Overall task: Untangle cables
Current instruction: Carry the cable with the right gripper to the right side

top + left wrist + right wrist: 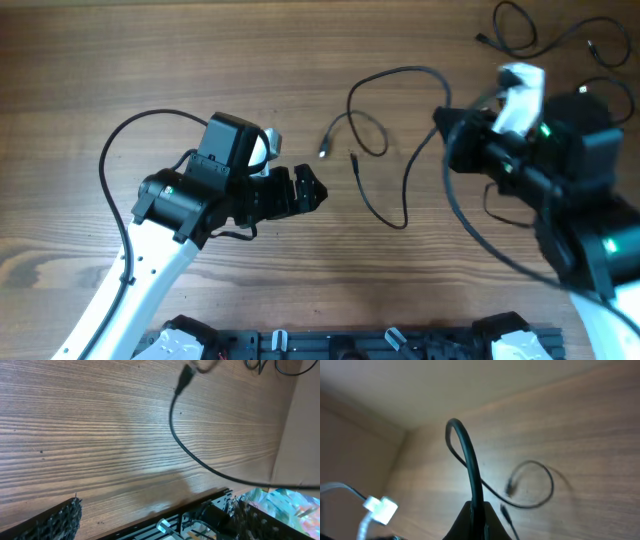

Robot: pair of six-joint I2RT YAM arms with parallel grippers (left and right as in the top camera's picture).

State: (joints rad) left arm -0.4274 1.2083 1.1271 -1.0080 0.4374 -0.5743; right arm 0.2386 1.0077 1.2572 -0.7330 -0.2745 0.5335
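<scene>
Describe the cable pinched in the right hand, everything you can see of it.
The cable is a thin, smooth black cord that looks rubbery. The shut right hand pinches it. From the fingertips it rises, arches over in a tight bend, then drops to the wooden table. There it curls into a loose open loop that seems to end in a small plug. The near stretch hangs in the air, and the far loop lies flat on the wood.

Thin black cords (537, 35) in the overhead view's upper right curl just below the top edge. In the right wrist view, the far loop of a thin black cord (552, 485) looks blurry.
</scene>
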